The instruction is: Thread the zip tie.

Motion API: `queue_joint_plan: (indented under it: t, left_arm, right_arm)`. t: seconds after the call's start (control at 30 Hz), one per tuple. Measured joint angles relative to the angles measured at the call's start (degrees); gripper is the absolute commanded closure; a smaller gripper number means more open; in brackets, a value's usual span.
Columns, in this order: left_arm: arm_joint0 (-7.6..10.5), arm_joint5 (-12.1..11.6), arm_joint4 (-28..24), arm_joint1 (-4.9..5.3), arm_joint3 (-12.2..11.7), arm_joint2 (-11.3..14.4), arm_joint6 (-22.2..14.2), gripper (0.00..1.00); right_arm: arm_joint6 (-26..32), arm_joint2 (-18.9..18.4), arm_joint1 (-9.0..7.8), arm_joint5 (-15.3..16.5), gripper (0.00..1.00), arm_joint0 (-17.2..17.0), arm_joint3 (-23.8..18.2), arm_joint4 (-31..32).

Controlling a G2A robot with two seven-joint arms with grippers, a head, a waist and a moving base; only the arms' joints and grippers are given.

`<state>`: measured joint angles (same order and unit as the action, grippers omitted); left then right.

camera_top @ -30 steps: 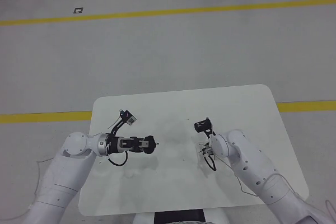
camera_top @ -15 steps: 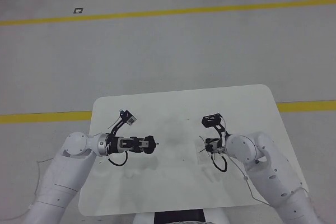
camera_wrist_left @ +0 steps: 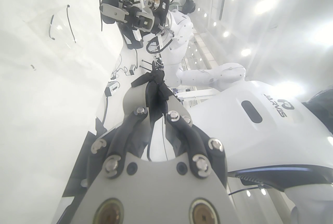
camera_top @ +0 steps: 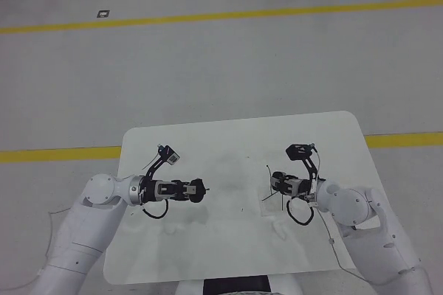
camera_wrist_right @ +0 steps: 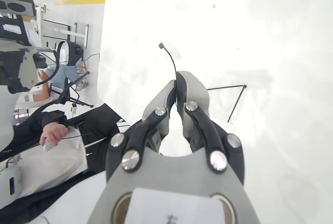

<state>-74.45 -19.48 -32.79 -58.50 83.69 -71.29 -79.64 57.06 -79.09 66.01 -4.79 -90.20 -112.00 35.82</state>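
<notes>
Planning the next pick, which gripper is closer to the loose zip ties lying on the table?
Right. The right gripper sits just beside the loose zip ties, clamping a zip tie; the left gripper is farther off across the table.

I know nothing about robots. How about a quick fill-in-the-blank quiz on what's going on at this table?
1. The right gripper pinches a thin black ___.
2. ___ spare ties lie on the white table.
3. The left gripper has its fingers ___.

Missing words: zip tie; Two; shut.
</notes>
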Motion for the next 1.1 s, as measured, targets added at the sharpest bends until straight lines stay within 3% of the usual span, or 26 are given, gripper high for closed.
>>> queue_joint_plan:
  t: [0.23, 0.43, 0.57, 0.8, 1.0, 1.1]
  left_arm:
    - [-0.10, 0.00, 0.01, -0.03, 0.11, 0.05, 0.33, 1.00]
    - [-2.55, 0.00, -1.29, -0.91, 2.17, 2.35, 8.90, 1.00]
    - [-2.73, 0.00, -0.15, -1.79, 2.03, 4.88, 11.26, 1.00]
    - [-1.19, 0.00, 2.24, -4.10, 0.79, 8.57, 14.13, 1.00]
    - [-0.35, 0.00, 1.96, -6.06, -1.94, 9.38, 12.48, 1.00]
    - [-0.12, 0.00, 1.56, -6.39, -2.44, 9.43, 11.36, 1.00]
  right_arm:
    - [-1.85, 0.16, 0.13, -0.12, 1.00, -0.43, 0.55, -1.01]
    - [-15.50, -1.24, 0.67, 0.56, 1.00, -4.50, -0.87, -8.36]
    - [-23.41, -2.21, 0.86, 3.60, 1.00, -8.22, -2.80, -11.36]
    - [-33.47, -2.09, 1.09, 10.54, 1.00, -13.98, -6.11, -14.27]
    - [-36.30, -0.66, 1.11, 15.85, 1.00, -16.05, -5.72, -14.10]
    - [-36.13, -0.58, 1.07, 16.20, 1.00, -15.99, -5.59, -13.53]
